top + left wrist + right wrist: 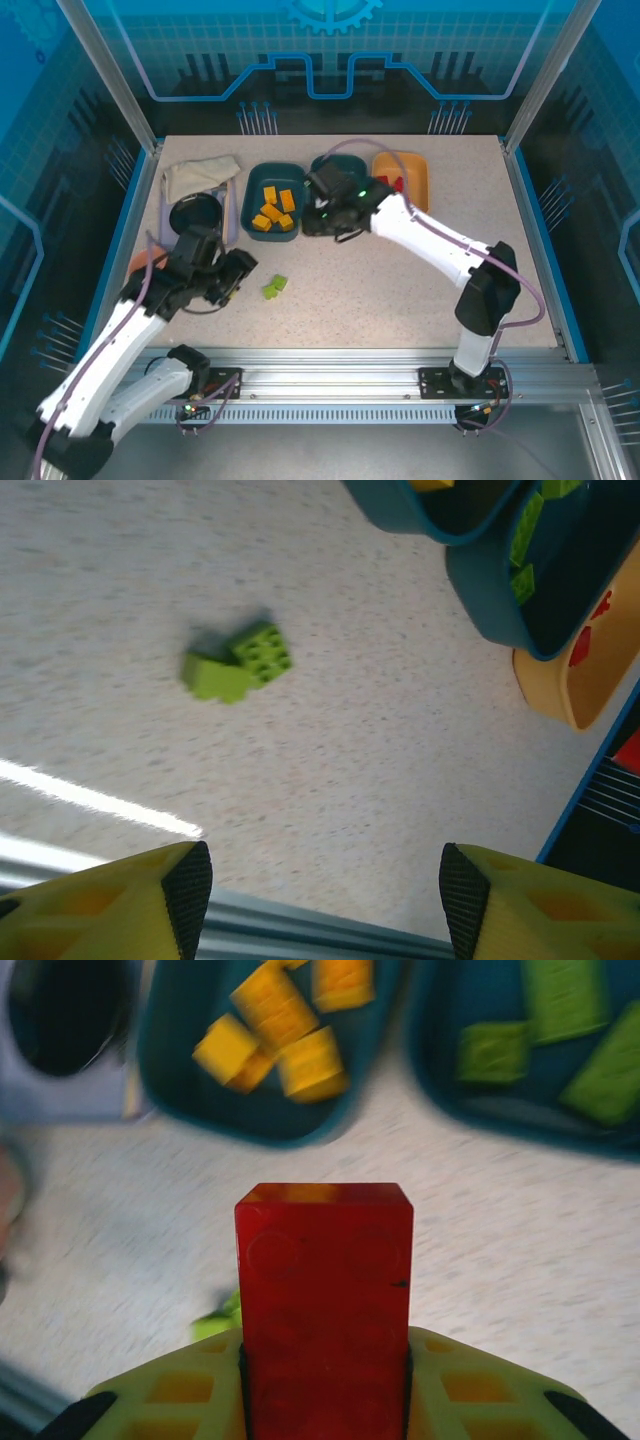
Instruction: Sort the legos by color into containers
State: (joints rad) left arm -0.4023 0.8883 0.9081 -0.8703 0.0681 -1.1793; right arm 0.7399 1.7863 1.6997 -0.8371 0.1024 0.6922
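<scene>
Two green bricks [274, 287] lie on the table [420, 300] near the left gripper [243, 275]. One teal tub [290, 175] holds orange-yellow bricks [273, 210]. The right arm [420, 235] reaches over a second teal tub [340, 162].

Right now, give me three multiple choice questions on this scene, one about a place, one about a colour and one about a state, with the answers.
1. Where do the two loose green bricks lie?
A. in a teal tub
B. on the bare table
C. in the orange tub

2. What colour is the brick in the right gripper?
A. red
B. green
C. yellow

3. How is the left gripper?
A. shut on a brick
B. open and empty
C. shut on nothing

Answers:
1 B: the left wrist view shows them on the speckled table, outside every tub.
2 A: it stands red between the fingers.
3 B: its fingers stand apart with nothing between them.
</scene>
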